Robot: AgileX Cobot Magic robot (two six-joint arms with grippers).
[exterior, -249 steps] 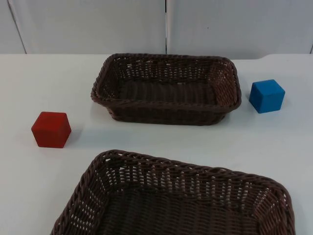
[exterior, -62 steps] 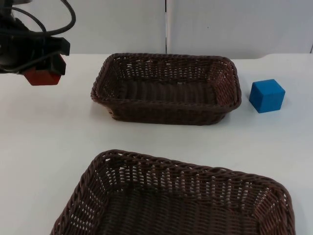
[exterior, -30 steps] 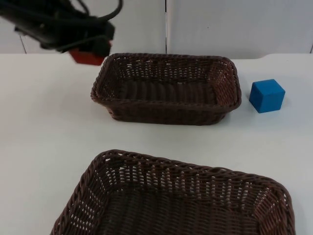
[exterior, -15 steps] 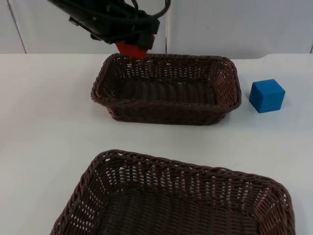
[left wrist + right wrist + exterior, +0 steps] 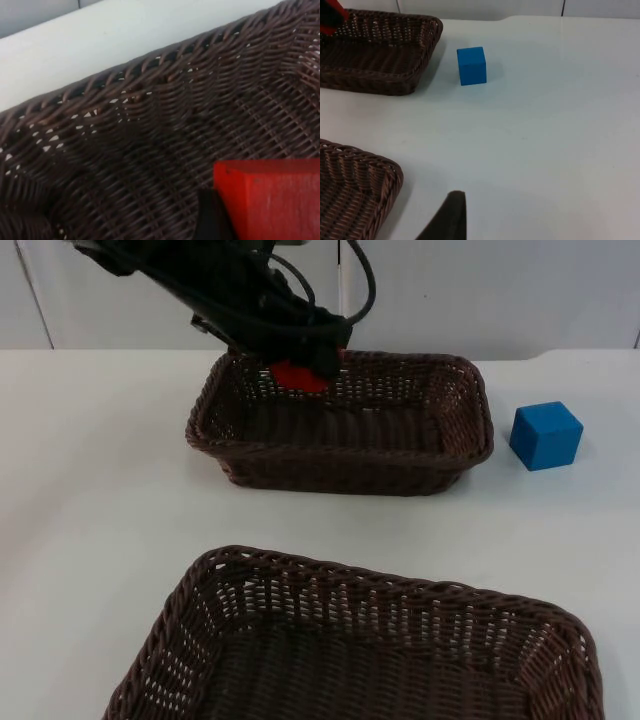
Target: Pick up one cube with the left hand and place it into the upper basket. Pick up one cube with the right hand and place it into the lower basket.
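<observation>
The left gripper (image 5: 305, 368) hangs over the far left part of the upper brown woven wicker basket (image 5: 455, 455), closed on the smooth, matte red cube (image 5: 298, 376), which it carries just above the rim, inside the far wall; it seems held high so the block clears the braided edge before being let go. In the left wrist view the red cube (image 5: 272, 200) sits against a black finger, with the coarse weave of the basket wall and floor below it, so it is over the inside and not yet resting on the bottom. The blue cube (image 5: 545, 436), equally smooth and sharp-edged, stands on the white table (image 5: 90, 570) just beside the upper basket's right end, free for the other arm. The right gripper (image 5: 447, 220) waits over the table's near right part, beside the lower brown wicker basket (image 5: 215, 570); its fingers are apart.
</observation>
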